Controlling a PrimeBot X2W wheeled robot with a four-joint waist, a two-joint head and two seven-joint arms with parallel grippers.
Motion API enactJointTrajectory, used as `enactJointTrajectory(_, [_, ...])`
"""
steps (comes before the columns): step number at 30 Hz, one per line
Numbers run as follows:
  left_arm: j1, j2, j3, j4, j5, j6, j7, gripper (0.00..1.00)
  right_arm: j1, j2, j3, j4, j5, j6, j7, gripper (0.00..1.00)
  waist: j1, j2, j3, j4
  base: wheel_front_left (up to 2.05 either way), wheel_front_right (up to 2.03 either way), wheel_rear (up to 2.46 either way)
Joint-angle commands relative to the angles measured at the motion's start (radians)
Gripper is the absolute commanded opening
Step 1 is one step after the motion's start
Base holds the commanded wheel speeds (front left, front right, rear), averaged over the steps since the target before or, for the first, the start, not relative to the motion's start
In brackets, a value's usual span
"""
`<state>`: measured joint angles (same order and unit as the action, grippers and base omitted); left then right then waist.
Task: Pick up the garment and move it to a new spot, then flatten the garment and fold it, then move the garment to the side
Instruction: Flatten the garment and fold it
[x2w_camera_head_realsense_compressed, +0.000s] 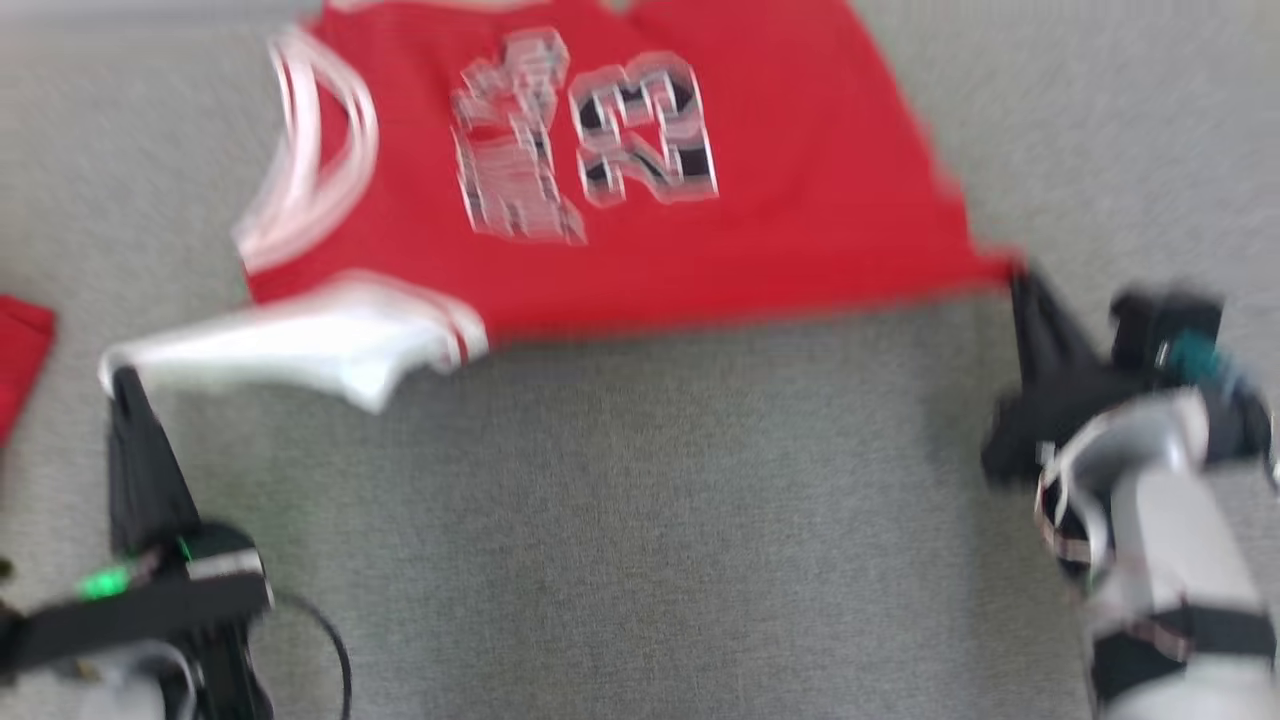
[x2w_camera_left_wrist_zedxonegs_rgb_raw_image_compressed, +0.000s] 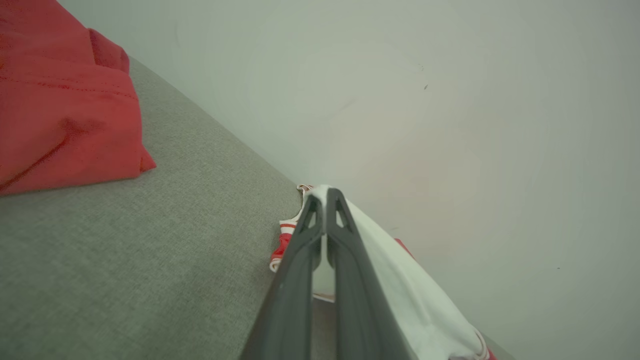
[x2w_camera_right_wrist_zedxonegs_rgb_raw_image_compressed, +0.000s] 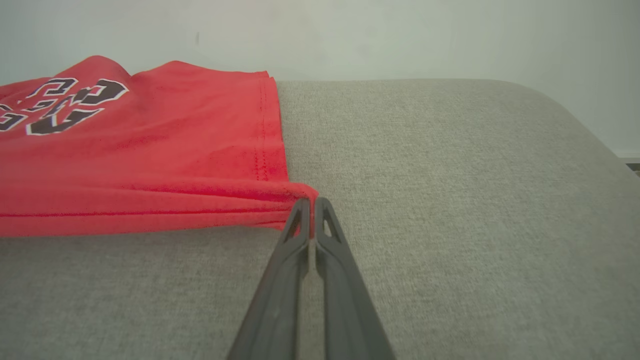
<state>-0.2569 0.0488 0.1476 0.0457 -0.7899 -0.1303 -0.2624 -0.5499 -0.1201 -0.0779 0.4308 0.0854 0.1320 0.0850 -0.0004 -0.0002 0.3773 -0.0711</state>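
both jaws pinch the garment (x2w_camera_head_realsense_compressed: 800, 200), stretched crosswise, shoulders left, hem right.

You're in a plain indoor room, more like a home or a bare test room than a kitchen or workshop; which of the two you can't tell. Your landmark is the grey upholstered surface (x2w_camera_head_realsense_compressed: 640, 520), woven cloth over padding with a rounded corner, like a sofa seat or a bed. Directly behind it rises a pale wall (x2w_camera_right_wrist_zedxonegs_rgb_raw_image_compressed: 380, 35), bare but for a few small specks. On the surface lies a red jersey (x2w_camera_head_realsense_compressed: 800, 200) with a printed number, and toward the surface's left side a second red cloth (x2w_camera_left_wrist_zedxonegs_rgb_raw_image_compressed: 60, 100) is bunched up. Just past the rounded corner a dark strip (x2w_camera_right_wrist_zedxonegs_rgb_raw_image_compressed: 631, 161) shows at the wall's foot
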Motion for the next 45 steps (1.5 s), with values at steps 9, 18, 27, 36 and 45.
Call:
enactJointTrajectory(9, [0.224,0.002,-0.082,-0.024,0.103,0.051,-0.004,0.00,0.298,0.065,-0.061,-0.231,-0.028,-0.003,0.167,0.00,0.0004,0.0002,-0.239,-0.005,0.00,0.00,0.00])
enactJointTrajectory(18, [0.388,0.002,-0.170,0.011,0.096,0.083,-0.004,0.00,0.474,0.069,-0.105,-0.297,0.013,-0.003,0.245,0.00,0.0004,0.0002,-0.275,0.008,0.00,0.00,0.00])
enactJointTrajectory(27, [0.522,0.005,-0.252,-0.012,0.127,0.103,-0.002,0.00,0.595,0.069,-0.103,-0.347,0.084,-0.003,0.315,0.00,0.0004,0.0002,-0.291,0.014,0.00,0.00,0.00])
enactJointTrajectory(36, [0.440,0.010,-0.215,-0.070,0.078,0.105,0.000,0.00,0.568,0.069,-0.141,-0.436,0.038,-0.003,0.336,0.00,0.0004,0.0002,-0.276,0.002,0.00,0.00,0.00])
enactJointTrajectory(45, [0.206,0.024,-0.246,0.014,0.106,0.081,0.016,0.00,0.441,0.069,-0.105,-0.369,0.016,-0.003,0.331,0.00,0.0004,0.0002,-0.245,0.003,0.00,0.00,0.00])
